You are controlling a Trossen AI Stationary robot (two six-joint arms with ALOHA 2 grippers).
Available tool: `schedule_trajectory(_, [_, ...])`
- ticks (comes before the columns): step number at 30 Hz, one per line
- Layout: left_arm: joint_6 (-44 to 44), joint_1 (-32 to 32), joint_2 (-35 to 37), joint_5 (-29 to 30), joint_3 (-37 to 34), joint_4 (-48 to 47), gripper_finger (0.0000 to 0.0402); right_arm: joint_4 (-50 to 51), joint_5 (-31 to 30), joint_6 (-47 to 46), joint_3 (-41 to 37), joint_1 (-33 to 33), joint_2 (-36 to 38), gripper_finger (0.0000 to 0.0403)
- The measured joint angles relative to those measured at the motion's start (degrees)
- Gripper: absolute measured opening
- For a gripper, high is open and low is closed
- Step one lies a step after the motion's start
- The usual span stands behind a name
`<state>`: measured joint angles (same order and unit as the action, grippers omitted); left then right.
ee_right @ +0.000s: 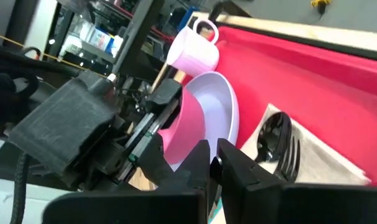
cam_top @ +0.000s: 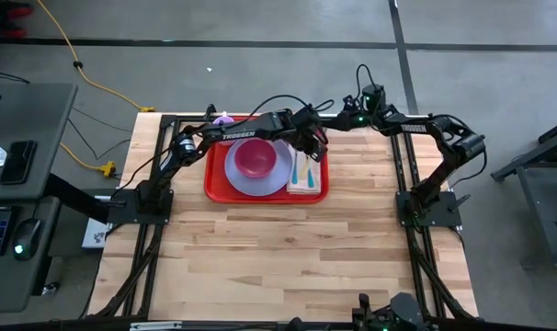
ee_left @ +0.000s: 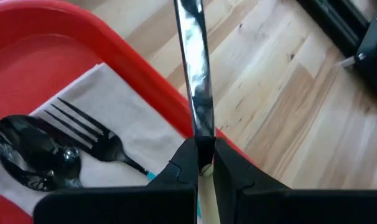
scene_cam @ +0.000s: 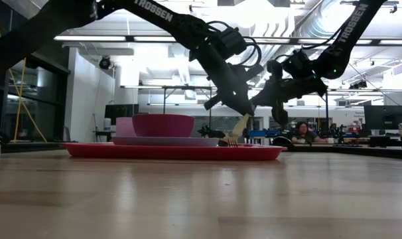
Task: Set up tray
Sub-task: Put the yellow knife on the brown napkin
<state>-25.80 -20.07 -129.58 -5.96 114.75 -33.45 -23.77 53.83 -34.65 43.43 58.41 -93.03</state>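
Note:
The red tray [cam_top: 216, 184] lies at the table's far middle. It carries a lavender plate [cam_top: 265, 181] with a pink bowl [cam_top: 255, 158] on it. A white napkin [ee_left: 123, 106] on the tray's right part bears a dark spoon [ee_left: 33, 152] and fork [ee_left: 89, 134]. My left gripper [ee_left: 204, 165] reaches across the tray and stands over its right edge, shut on a table knife [ee_left: 198, 74]. My right gripper [ee_right: 214, 165] hovers just beyond the tray's far right corner, shut on the knife's blade end. A lavender mug [ee_right: 193, 46] stands by the tray's far left corner. My left gripper pinches the knife between its two fingers where the shiny blade [ee_left: 203, 127] meets the pale handle. The fingers slant down from above, toward the table's right side, and lie along the knife. The blade points on past the fingertips, tilted up toward my right gripper.
The right arm [cam_top: 416, 124] stretches along the table's far right, close to my left gripper. Black frame rails [cam_top: 403, 184] run along both sides of the table. The near half of the wooden table [cam_top: 278, 267] shows bare wood. A person sits far off in the room [scene_cam: 299, 129].

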Motion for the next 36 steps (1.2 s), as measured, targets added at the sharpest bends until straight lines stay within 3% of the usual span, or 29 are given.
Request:
schedule_trajectory(5, [-2.81, -0.45, 0.11, -0.92, 0.10, 1.76, 0.0047, -2.56, 0.12, -1.61, -0.10, 0.80, 0.00, 0.0018])
schedule_trajectory(11, [-4.67, -1.04, 0.11, -3.73, 0.10, 3.69, 0.0011, -2.62, -0.14, -1.68, -0.08, 0.84, 0.00, 0.0043])
schedule_trajectory(36, [-14.72, -1.32, 0.17, -4.78, 0.10, 3.83, 0.0012, -8.13, -3.88, -6.63, 0.01, 4.93, 3.06, 0.0094])
